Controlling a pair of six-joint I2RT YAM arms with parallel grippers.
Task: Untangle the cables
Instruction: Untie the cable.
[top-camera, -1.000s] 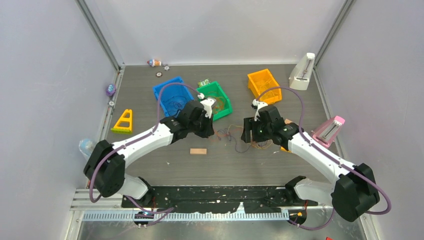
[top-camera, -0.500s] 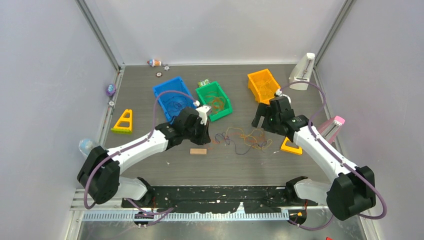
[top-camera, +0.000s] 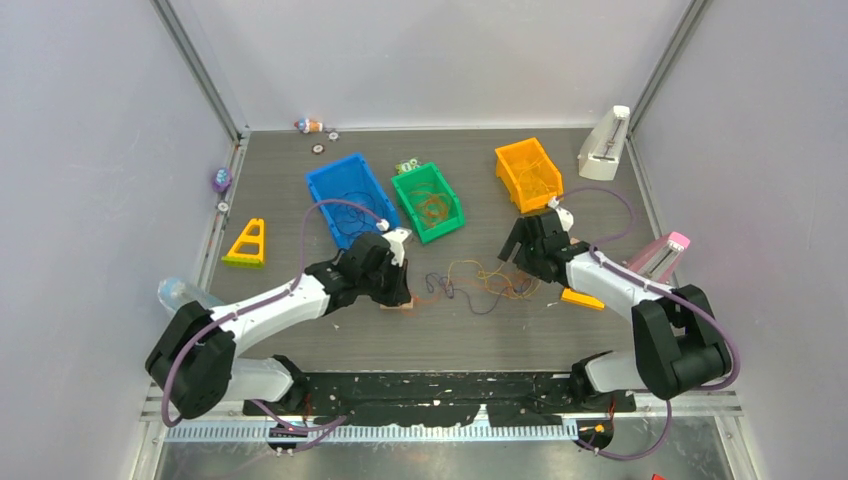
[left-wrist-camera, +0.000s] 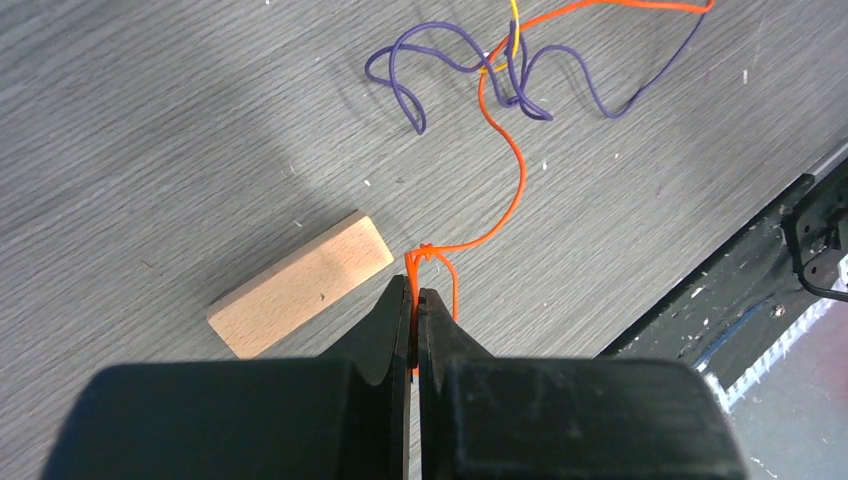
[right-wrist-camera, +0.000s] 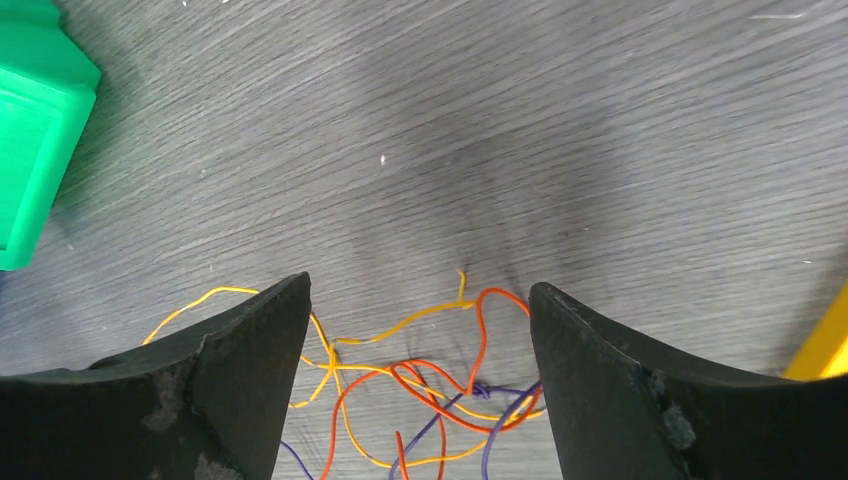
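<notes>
The cables (top-camera: 480, 282) are seen lying loosely spread on the desk (top-camera: 470, 170), between the two arms, as thin orange, yellow and purple strands that cross each other. The left fingers (left-wrist-camera: 413, 305) are pressed fully together, and a knotted loop of the orange cable (left-wrist-camera: 505, 190) is pinched at their tips, just beside a wooden block (left-wrist-camera: 300, 285). From there this strand is led away to the purple loops. The right fingers (top-camera: 518, 255) are held wide apart and nothing is gripped by them; they are placed over the right end of the cables, with a green bin (right-wrist-camera: 30, 130) seen at the far left of the wrist view.
</notes>
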